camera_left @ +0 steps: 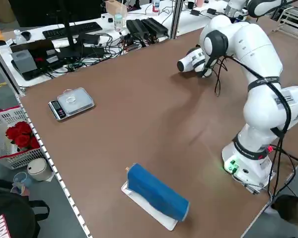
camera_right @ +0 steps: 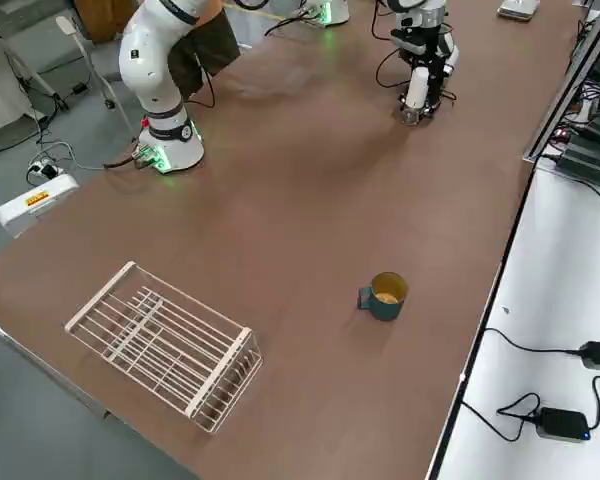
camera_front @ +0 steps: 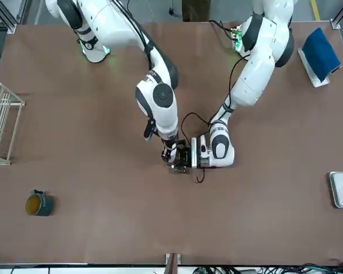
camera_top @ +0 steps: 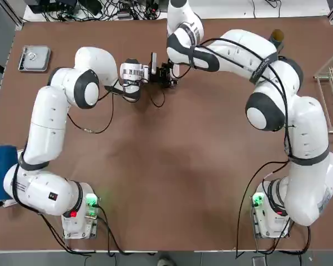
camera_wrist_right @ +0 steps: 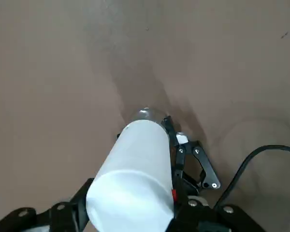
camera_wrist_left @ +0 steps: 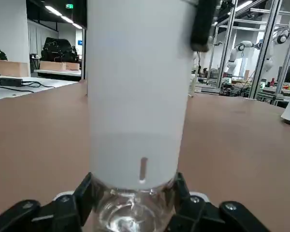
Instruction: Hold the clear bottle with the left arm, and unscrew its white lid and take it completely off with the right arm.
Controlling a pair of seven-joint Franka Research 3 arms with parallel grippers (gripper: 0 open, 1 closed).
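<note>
One smooth opaque white lid (camera_wrist_left: 135, 87), clear glassy rounded bottle (camera_wrist_left: 130, 212)

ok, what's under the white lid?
The left wrist view shows the clear bottle directly below the white lid, gripped in the left jaws. The bottle's mouth and any threads can't be seen; the lid covers them.
</note>
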